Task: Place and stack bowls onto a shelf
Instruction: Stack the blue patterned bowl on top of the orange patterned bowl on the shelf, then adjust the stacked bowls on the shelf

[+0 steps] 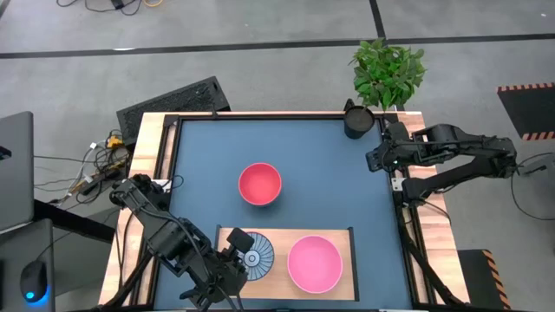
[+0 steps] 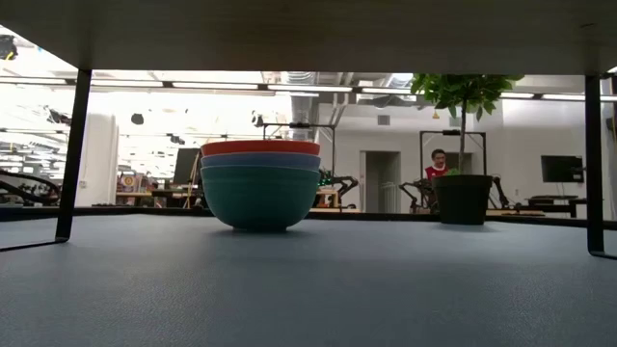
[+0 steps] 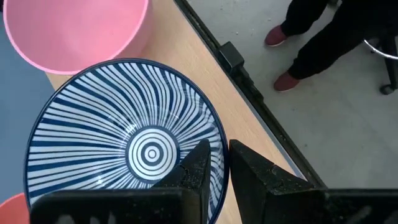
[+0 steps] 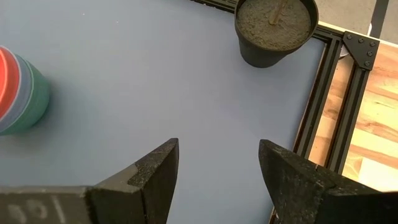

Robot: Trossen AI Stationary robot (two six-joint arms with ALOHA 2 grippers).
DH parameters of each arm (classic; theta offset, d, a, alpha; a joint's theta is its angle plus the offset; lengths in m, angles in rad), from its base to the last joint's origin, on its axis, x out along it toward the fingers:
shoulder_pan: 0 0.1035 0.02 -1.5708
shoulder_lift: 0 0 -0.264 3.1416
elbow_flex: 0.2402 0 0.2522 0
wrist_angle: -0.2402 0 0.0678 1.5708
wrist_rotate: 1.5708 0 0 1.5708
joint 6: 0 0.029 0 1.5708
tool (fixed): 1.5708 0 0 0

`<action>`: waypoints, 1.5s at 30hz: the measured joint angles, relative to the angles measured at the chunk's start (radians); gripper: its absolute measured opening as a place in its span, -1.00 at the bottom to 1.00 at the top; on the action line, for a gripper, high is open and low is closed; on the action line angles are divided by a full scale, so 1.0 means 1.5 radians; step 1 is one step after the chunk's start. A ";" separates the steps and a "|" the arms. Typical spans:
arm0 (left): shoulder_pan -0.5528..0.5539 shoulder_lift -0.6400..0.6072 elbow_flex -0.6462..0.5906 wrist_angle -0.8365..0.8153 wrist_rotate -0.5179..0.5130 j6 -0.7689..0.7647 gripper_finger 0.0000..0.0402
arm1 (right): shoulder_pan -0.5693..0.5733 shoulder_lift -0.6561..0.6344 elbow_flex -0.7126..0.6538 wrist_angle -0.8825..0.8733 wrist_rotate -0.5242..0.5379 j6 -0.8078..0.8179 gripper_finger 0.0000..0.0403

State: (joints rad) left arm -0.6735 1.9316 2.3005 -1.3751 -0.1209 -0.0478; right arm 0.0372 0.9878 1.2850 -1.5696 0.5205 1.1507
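The blue-and-white radial-striped bowl (image 1: 257, 253) (image 3: 134, 149) is at the left end of the pale wooden shelf (image 1: 347, 238), beside the wide pink bowl (image 1: 314, 263) (image 3: 74, 28). My left gripper (image 1: 238, 253) (image 3: 222, 149) is at the near left, nearly shut at the striped bowl. A stack with a red bowl on top, a grey-blue one in the middle and a green one below (image 1: 260, 184) (image 2: 260, 183) (image 4: 18, 93) rests on the dark blue tabletop. My right gripper (image 1: 375, 160) (image 4: 217, 152) hangs open over the table's far right part and touches nothing. My left gripper is at the striped bowl's rim (image 3: 219, 134) on the side toward the shelf's left end. One finger (image 3: 198, 165) is inside the bowl and the other (image 3: 252, 168) outside the wall. Whether the bowl rests on the shelf or hangs just above it, I cannot tell.
A dark pot (image 1: 357, 121) (image 4: 273, 31) (image 2: 463, 198) with a green plant stands at the far right corner. The shelf's dark legs (image 2: 72, 154) stand on the tabletop. A black frame (image 4: 317, 106) rims the table. A person's legs (image 3: 311, 37) show beyond the near edge.
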 joint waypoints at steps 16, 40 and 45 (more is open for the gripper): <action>0.002 -0.001 0.000 -0.013 -0.022 -0.034 -0.78 | 0.000 0.000 0.000 0.000 0.000 0.000 0.24; -0.005 -0.031 0.033 0.072 -0.132 -0.189 -0.80 | 0.000 0.000 0.000 0.000 0.001 -0.005 0.24; -0.003 -0.043 0.034 0.030 -0.336 -0.168 -0.91 | 0.000 0.000 0.000 0.000 0.002 -0.006 0.24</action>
State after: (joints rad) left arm -0.6787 1.8676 2.3512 -1.3300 -0.6248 -0.3003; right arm 0.0369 0.9878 1.2850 -1.5696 0.5232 1.1423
